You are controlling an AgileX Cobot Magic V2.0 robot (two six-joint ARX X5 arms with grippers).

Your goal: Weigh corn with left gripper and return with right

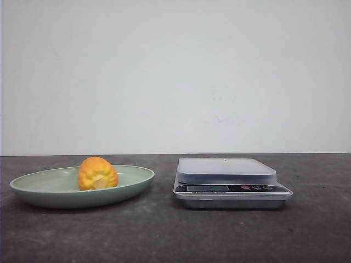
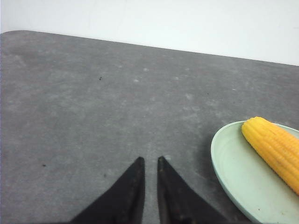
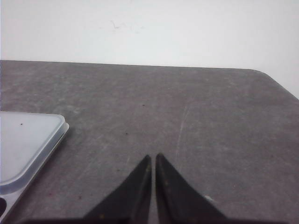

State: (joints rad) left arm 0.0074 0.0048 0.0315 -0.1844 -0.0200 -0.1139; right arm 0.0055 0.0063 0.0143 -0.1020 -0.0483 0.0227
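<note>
An orange-yellow corn (image 1: 97, 173) lies in a pale green plate (image 1: 135, 181) on the left of the dark table, its cream core end facing the camera. In the left wrist view the corn (image 2: 275, 147) rests on the plate (image 2: 225, 161), off to one side of my left gripper (image 2: 150, 159). That gripper is shut, holds nothing and hovers over bare table. My right gripper (image 3: 153, 156) is shut and empty too, above bare table beside the scale (image 3: 25, 140). Neither arm shows in the front view.
A silver digital kitchen scale (image 1: 227, 171) with a flat grey platform stands to the right of the plate, its display and buttons facing the camera. A plain white wall runs behind the table's far edge.
</note>
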